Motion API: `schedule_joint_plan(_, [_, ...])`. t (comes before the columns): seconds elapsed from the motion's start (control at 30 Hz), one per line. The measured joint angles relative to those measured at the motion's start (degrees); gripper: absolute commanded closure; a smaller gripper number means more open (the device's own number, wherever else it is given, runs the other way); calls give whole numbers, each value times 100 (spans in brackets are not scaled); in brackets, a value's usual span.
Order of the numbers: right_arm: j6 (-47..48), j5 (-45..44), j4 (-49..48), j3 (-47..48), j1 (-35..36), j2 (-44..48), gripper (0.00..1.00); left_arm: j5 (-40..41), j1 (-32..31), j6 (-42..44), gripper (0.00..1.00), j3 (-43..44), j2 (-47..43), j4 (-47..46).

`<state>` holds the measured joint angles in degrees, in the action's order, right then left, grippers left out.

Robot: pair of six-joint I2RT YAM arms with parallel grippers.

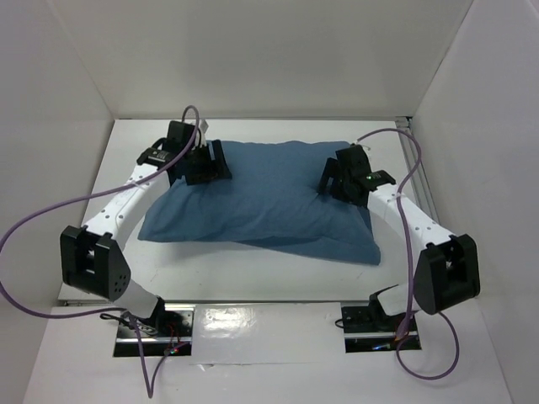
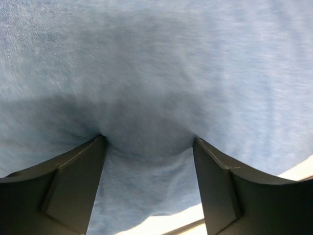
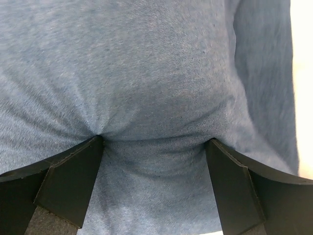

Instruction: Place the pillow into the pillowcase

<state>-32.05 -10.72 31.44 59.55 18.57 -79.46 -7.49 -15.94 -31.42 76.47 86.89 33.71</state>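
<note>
The dusty-blue pillowcase [image 1: 261,202] lies plump across the middle of the table and looks filled. The white pillow is hidden; no white cushion shows. My left gripper [image 1: 206,164] rests on the far left corner of the pillowcase, with its jaws spread wide and the tips pressed into the blue cloth [image 2: 146,73]. My right gripper [image 1: 337,178] rests on the far right part, also spread wide, with its tips dented into the cloth [image 3: 156,73]. Neither gripper pinches a fold. In both wrist views [image 2: 149,139] [image 3: 154,139] the cloth bulges between the open fingers.
The white table [image 1: 126,269] is boxed in by white walls at the left, back and right. Purple cables loop from both arms: one on the left [image 1: 34,223], one on the right [image 1: 413,168]. The arm bases stand at the near edge [image 1: 156,324].
</note>
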Motion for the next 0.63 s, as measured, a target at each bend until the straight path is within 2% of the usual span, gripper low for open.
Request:
schedule_joint_plan(0.1, [122, -140, 83, 372, 4, -120, 8, -28, 42, 127, 7, 407, 70, 44])
schedule_joint_plan(0.27, [367, -468, 400, 1495, 22, -81, 1, -162, 90, 192, 0, 984, -232, 297])
schedule_joint_plan(0.43, [522, -1266, 872, 2487, 44, 459, 1, -210, 195, 308, 0, 1027, -1484, 505])
schedule_joint_plan(0.63, [599, -2151, 1545, 2736, 2, 1355, 1, -227, 302, 299, 0, 846, -2811, 483])
